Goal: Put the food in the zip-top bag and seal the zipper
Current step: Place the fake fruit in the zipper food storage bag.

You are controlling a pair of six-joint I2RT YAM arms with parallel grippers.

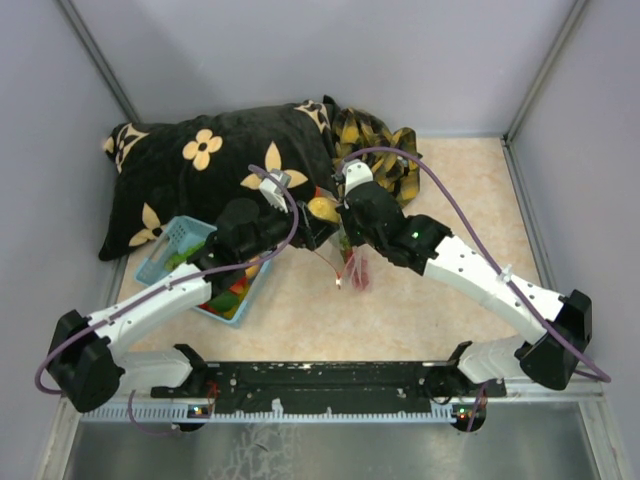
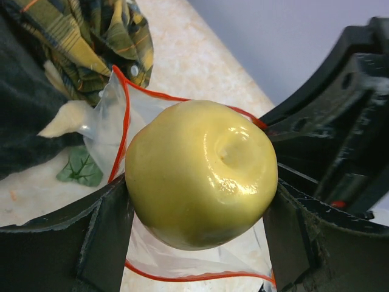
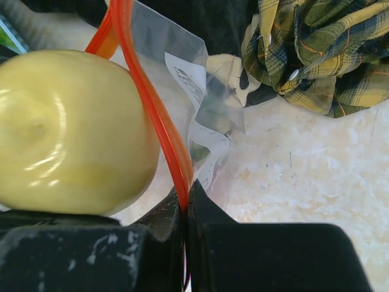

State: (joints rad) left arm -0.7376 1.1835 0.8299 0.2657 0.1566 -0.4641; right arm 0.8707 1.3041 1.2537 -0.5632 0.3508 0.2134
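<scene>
Left wrist view, left gripper clasping yellow fruit, right gripper pinching zipper, zip-top bag print illegible

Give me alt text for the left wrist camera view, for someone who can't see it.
A round yellow toy fruit is gripped in the left tool, at the open mouth of a clear zip-top bag edged by a red-orange zipper. Plaid cloth lies behind.

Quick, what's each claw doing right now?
Left claw: holding the yellow fruit.
Right claw: shut, pinching the red zipper of the bag.
</scene>
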